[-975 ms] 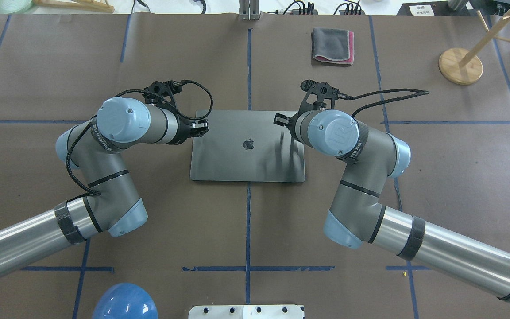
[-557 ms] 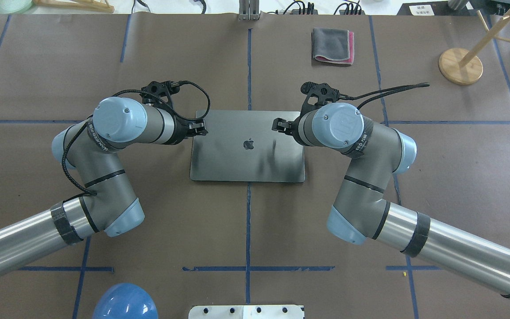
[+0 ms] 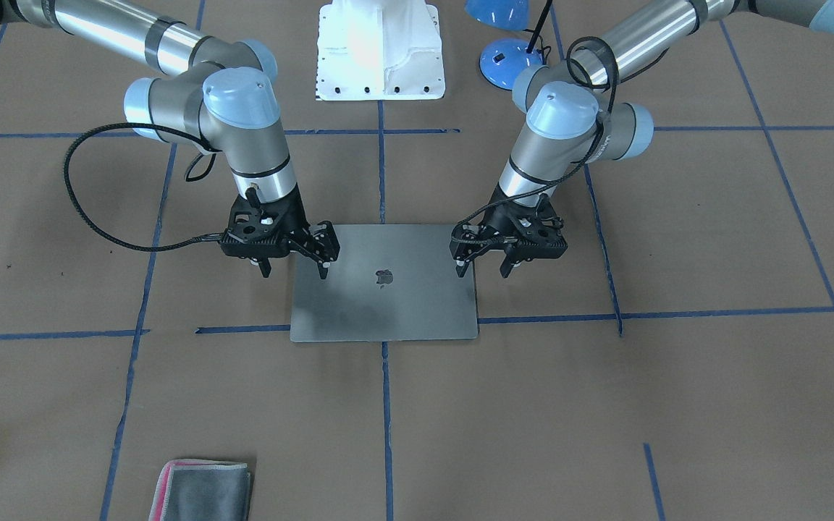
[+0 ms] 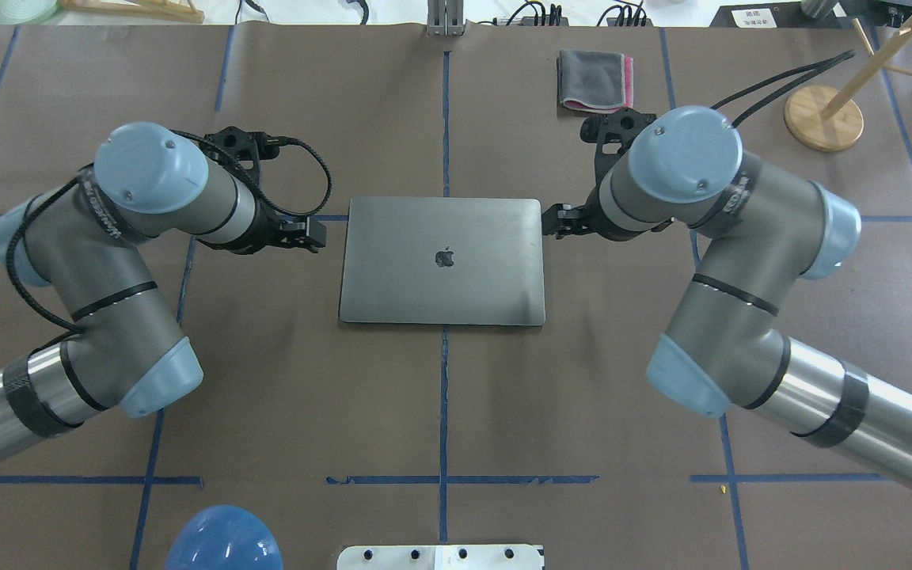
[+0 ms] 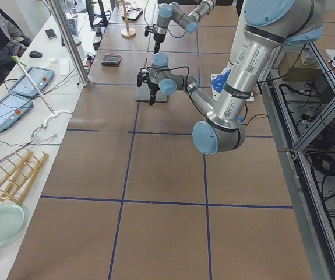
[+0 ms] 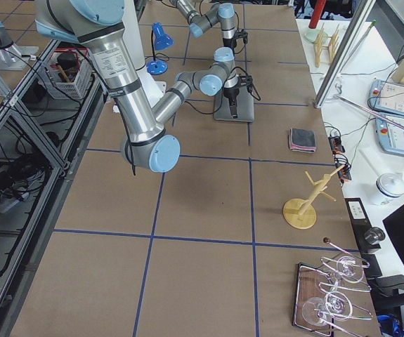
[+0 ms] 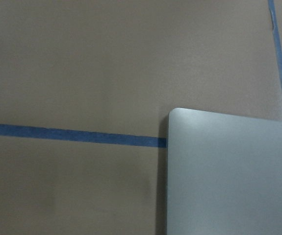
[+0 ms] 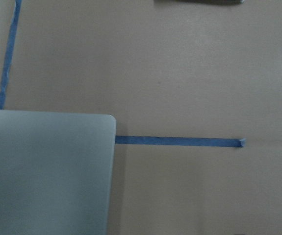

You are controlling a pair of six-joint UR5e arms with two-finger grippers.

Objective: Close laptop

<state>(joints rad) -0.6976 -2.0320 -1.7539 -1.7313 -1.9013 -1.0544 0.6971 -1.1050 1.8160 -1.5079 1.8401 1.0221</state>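
Observation:
The laptop [image 4: 442, 261] lies flat on the table with its lid down, its grey top and dark apple logo facing up. It also shows in the front-facing view [image 3: 384, 293]. My left gripper [image 4: 309, 233] hovers just off the laptop's left far corner, fingers spread, empty. My right gripper [image 4: 559, 222] hovers just off the right far corner, fingers spread, empty. In the front-facing view the left gripper [image 3: 486, 269] and right gripper [image 3: 294, 271] both show open. The left wrist view shows a lid corner [image 7: 229, 171], and the right wrist view shows the other corner [image 8: 47, 171].
A folded grey-and-pink cloth [image 4: 594, 81] lies at the far side, right of centre. A wooden stand [image 4: 822, 117] is at the far right. A blue lamp shade [image 4: 222, 538] and a white board with holes along its edge sit at the near edge.
Both grippers have moved off the laptop lid, outward to its sides, and the arms have risen and swung apart. The laptop stays flat and shut.

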